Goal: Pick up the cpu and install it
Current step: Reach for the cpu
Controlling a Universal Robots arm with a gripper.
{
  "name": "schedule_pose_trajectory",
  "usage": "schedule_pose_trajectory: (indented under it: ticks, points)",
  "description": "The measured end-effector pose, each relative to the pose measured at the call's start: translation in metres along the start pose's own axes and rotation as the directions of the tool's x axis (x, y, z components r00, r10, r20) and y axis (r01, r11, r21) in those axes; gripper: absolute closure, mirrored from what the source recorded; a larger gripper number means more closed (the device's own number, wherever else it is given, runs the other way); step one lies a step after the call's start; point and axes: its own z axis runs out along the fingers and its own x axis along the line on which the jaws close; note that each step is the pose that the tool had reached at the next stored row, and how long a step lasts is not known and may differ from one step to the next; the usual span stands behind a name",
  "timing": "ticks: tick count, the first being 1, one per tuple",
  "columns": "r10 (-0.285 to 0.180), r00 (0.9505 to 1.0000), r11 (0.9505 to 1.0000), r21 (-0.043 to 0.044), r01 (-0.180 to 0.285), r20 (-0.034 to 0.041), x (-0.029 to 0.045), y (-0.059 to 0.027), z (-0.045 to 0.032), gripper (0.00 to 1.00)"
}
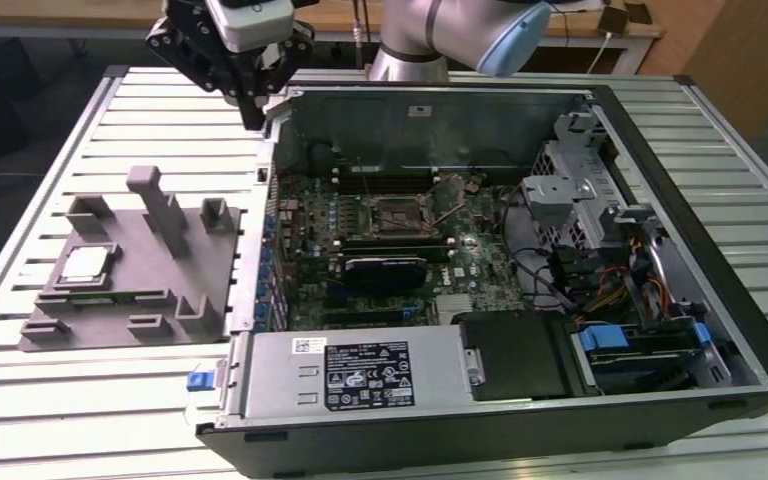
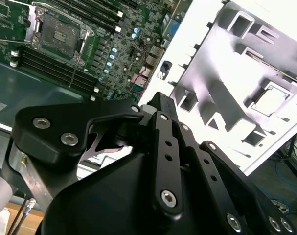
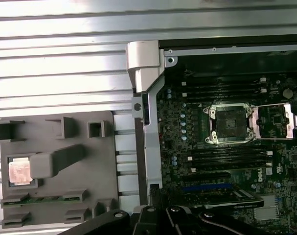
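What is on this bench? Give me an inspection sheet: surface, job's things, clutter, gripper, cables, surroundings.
Surface: slatted metal table, carrying a grey fixture and an open computer case.
Job's things: cpu lies flat in the fixture; socket on the board is empty, its lid open.
Clutter: nothing seen.
Gripper: gripper hangs above a corner of the case, on the fixture's side, apart from the cpu.
Cables: wire bundle inside the case.
Surroundings: wooden desk behind the table.

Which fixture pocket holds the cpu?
The square recess toward the exterior view's left of the grey fixture: the cpu lies flat in it, silvery top up; the other square pockets look empty.
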Motion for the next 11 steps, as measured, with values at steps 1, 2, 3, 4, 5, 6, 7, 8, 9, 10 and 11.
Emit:
schedule_pose_trajectory:
  ticks: [1,2,3,4,5,6,7,8,9,10,11]
  points:
    - [0.000,1.0000,1.0000,0.0000,0.000,0.0000,0.0012,0.0000,0.0000,0.89]
    - [0.000,1.0000,1.0000,0.0000,0.000,0.0000,0.0024,0.0000,0.0000,0.89]
    - [0.000,1.0000,1.0000,0.0000,0.000,0.0000,0.0036,-0.0001,0.0000,0.89]
    - [0.000,1.0000,1.0000,0.0000,0.000,0.0000,0.0049,-0.0001,0.0000,0.89]
    - [0.000,1.0000,1.0000,0.0000,0.000,0.0000,0.0062,-0.0001,0.0000,0.89]
    - [0.000,1.0000,1.0000,0.0001,0.000,0.0000,0.0074,-0.0002,0.0000,0.89]
    - [0.000,1.0000,1.0000,0.0000,0.000,0.0001,0.0088,-0.0002,0.0000,0.89]
    - [0.000,1.0000,1.0000,0.0000,0.000,0.0001,0.0100,-0.0003,0.0000,0.89]
    - [0.000,1.0000,1.0000,0.0001,0.000,0.0000,0.0111,-0.0003,0.0000,0.89]
    - [0.000,1.0000,1.0000,0.0000,0.000,0.0000,0.0122,-0.0003,0.0000,0.89]
    - [0.000,1.0000,1.0000,0.0001,0.000,0.0000,0.0134,-0.0004,-0.0001,0.89]
